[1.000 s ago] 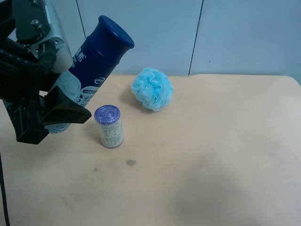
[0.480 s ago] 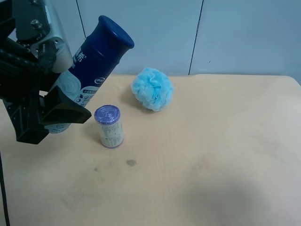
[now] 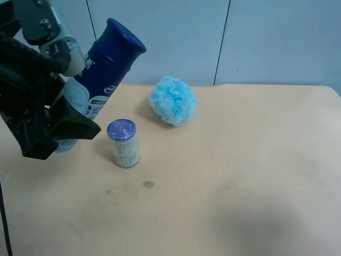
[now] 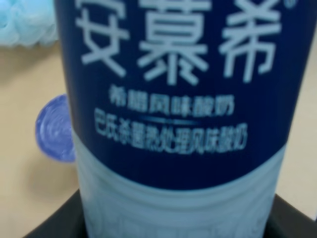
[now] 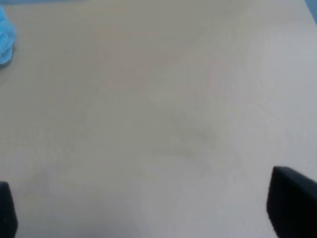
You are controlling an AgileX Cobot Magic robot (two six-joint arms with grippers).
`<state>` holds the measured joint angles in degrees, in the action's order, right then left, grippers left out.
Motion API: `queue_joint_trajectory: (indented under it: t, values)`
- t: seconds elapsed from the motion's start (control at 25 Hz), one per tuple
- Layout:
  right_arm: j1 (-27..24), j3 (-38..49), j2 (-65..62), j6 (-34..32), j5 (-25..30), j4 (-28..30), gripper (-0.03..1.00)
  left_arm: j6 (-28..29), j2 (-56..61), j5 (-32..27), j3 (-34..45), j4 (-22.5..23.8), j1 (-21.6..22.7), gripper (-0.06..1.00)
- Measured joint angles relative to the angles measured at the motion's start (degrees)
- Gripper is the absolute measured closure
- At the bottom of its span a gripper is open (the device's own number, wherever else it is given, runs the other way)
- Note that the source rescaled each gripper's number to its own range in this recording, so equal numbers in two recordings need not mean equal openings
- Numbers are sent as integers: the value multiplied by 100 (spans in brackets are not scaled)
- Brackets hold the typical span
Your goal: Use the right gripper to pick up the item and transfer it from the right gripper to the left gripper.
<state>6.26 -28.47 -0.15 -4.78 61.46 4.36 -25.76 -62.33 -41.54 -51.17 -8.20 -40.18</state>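
Note:
The item (image 3: pixel 101 74), a slim bottle with a dark blue cap and upper body and a pale lower part, is held tilted above the table at the exterior high view's left. The left gripper (image 3: pixel 64 114), black with a silver-grey block, is shut on the bottle's pale lower part. In the left wrist view the bottle (image 4: pixel 173 124) fills the picture, with a black finger (image 4: pixel 47 228) at its base. The right gripper (image 5: pixel 148 213) shows only in the right wrist view, open and empty over bare tabletop, with its fingertips (image 5: pixel 292 203) far apart.
A short purple-lidded can (image 3: pixel 123 143) stands on the beige table (image 3: pixel 240 160) just beside the held bottle; it also shows in the left wrist view (image 4: pixel 54 129). A fluffy light-blue bath puff (image 3: pixel 171 100) lies behind it, its edge showing in the right wrist view (image 5: pixel 4 37).
The left gripper and the bottle have shifted slightly up and to the left in the exterior high view. The can and the puff have not moved.

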Motion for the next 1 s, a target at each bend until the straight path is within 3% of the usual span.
queue_joint_trajectory:
  t: [0.2,0.36,0.48,0.64,0.8,1.0]
  values:
    - [0,0,0,0,0,0,-3,1485,-123,-543,-258,1068,42,90]
    - [0,0,0,0,0,0,-3,2164,-492,-1159,-654,1468,565,90]
    - [0,0,0,0,0,0,-3,2103,-904,-1570,-922,1463,1204,90]
    - [0,0,0,0,0,0,-3,1721,-1488,-1652,-1196,1276,2208,90]
    - [0,0,0,0,0,0,-3,1335,-1989,-1411,-1259,1050,3134,90]
    - [0,0,0,0,0,0,-3,1179,-2506,-922,-1263,856,3691,90]
